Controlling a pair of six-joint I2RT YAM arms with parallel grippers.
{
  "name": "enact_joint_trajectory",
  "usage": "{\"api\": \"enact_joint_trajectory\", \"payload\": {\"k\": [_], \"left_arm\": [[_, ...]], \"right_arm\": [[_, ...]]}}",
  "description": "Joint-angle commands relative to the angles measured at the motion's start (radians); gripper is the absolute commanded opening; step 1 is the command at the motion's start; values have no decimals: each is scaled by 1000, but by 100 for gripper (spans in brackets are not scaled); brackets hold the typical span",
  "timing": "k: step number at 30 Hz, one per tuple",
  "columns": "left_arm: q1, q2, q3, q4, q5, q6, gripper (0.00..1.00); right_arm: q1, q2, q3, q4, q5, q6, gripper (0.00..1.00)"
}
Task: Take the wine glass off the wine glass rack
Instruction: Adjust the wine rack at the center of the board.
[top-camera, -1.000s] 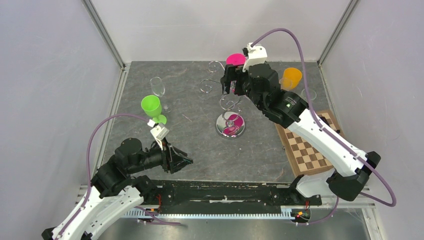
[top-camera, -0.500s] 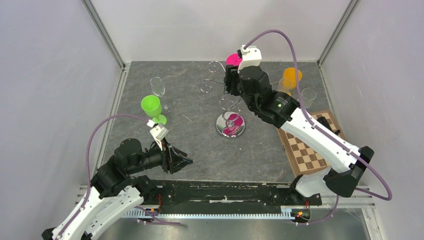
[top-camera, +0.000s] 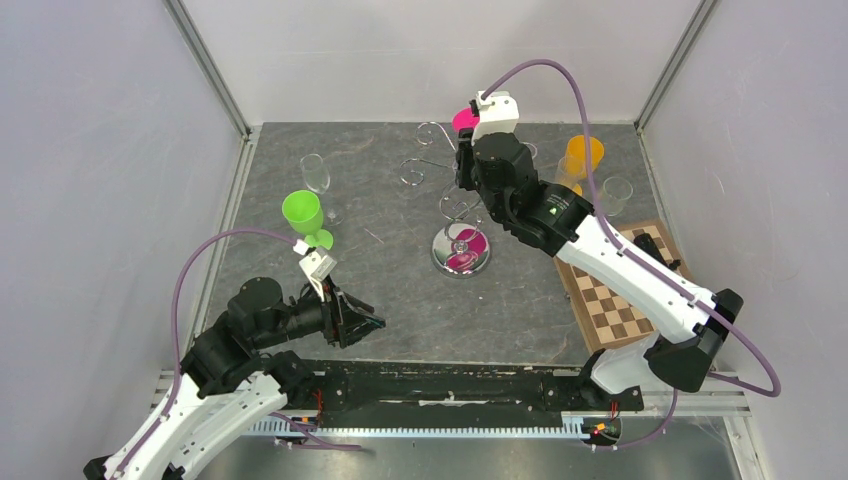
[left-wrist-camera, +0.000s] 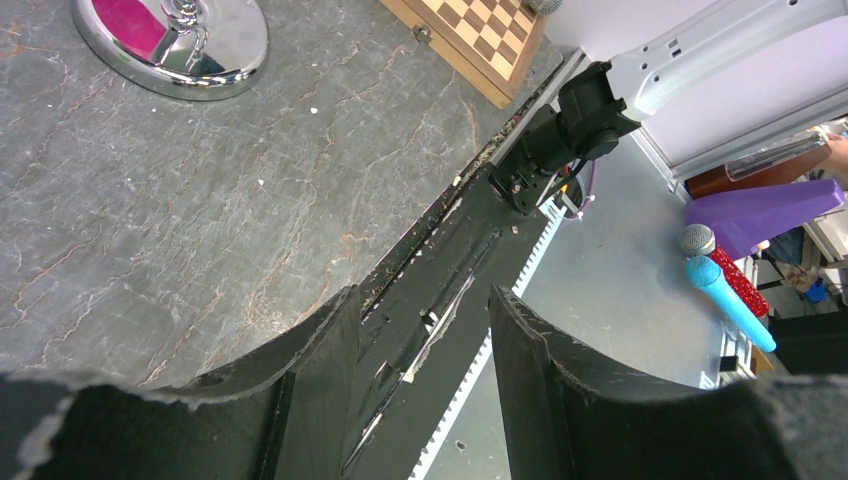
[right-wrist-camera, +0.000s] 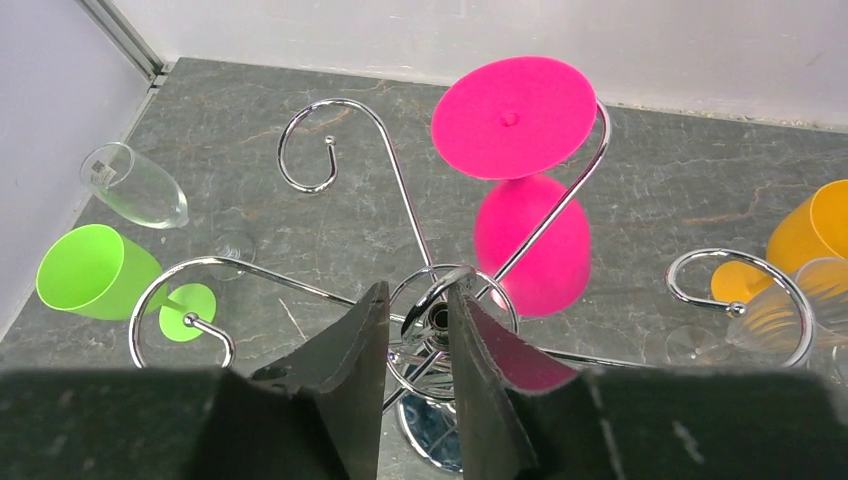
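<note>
One left pincer (left-wrist-camera: 422, 300) gapes empty; right pincer (right-wrist-camera: 416, 292) straddles the rack's (top-camera: 460, 250) half-hidden hub, grip unclear.

No lettering, brand, number or sign can be read in any view. The clear flute glass (right-wrist-camera: 135, 187) carries a small pale mark near its rim (too blurred to make out), and the chessboard (top-camera: 605, 318) on the desk shows only plain squares.

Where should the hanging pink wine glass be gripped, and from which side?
Probably the pink wine glass at its bowl, coming from the side away from the post. It hangs upside down, and its flat foot rests on a scroll of the wine glass rack, hiding the stem.
</note>
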Motion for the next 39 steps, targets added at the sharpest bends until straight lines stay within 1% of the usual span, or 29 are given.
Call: {"api": "enact_joint_trajectory", "payload": {"k": [1, 11, 18, 25, 35, 39], "left_arm": [[0, -11, 1, 45, 14, -18, 57], [0, 3, 0, 44, 12, -18, 57], [0, 8, 1, 44, 6, -17, 57], [0, 16, 1, 44, 3, -18, 57], [0, 23, 0, 41, -3, -19, 57], [-1, 21, 2, 40, -5, -19, 57]], "right_arm": [[7, -19, -5, 46, 28, -29, 29], [7, -69, -77, 100, 14, -84, 16], [7, -100, -126, 146, -13, -121, 0], [6, -148, -178, 203, -67, -177, 0], [-8, -200, -202, 262, -292, -262, 0], [-21, -208, -202, 267, -396, -328, 0]]}}
